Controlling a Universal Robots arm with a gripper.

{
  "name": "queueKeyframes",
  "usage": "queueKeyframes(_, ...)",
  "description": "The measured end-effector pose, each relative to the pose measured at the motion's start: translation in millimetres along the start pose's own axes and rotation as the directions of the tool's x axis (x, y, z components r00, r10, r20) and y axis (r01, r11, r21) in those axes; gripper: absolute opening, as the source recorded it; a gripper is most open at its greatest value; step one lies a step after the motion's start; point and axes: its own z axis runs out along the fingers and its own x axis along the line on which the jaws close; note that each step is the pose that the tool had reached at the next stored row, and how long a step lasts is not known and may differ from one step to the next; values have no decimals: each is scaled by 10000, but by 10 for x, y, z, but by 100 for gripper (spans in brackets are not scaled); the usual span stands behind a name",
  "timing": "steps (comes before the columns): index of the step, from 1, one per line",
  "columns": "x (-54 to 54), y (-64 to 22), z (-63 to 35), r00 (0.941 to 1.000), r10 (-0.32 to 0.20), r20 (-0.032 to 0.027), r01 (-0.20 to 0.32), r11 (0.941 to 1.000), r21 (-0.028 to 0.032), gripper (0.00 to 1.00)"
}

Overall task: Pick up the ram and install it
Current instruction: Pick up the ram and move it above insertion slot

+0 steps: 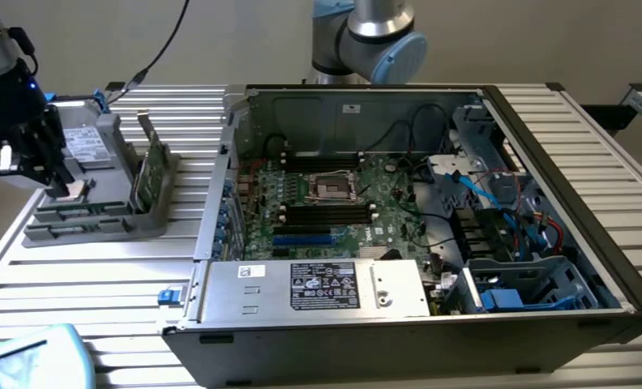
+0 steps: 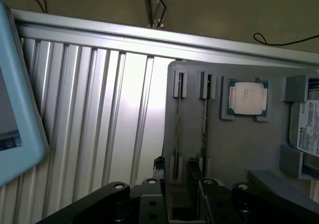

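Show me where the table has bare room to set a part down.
Bare table slats lie between the grey holder, the light-blue device and the computer case. Crowded: the holder and the case's inside.

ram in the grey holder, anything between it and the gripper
Nothing visible. The gripper hangs open close over the holder, and the ram stands edge-up in its slot, in line with the gap between its jaws.
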Motion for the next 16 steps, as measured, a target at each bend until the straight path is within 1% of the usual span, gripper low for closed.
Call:
queueKeyframes(3,7,-1,32,9998,-130,115,130,9999,15,31)
queueKeyframes(5,16,0,63,9997,-201,170,200,9998,21,31)
queueKeyframes(7,27,0,99,9995,-239,190,239,9997,10,31)
queueKeyframes(16,59,2,262,9991,-335,249,335,9994,-17,31)
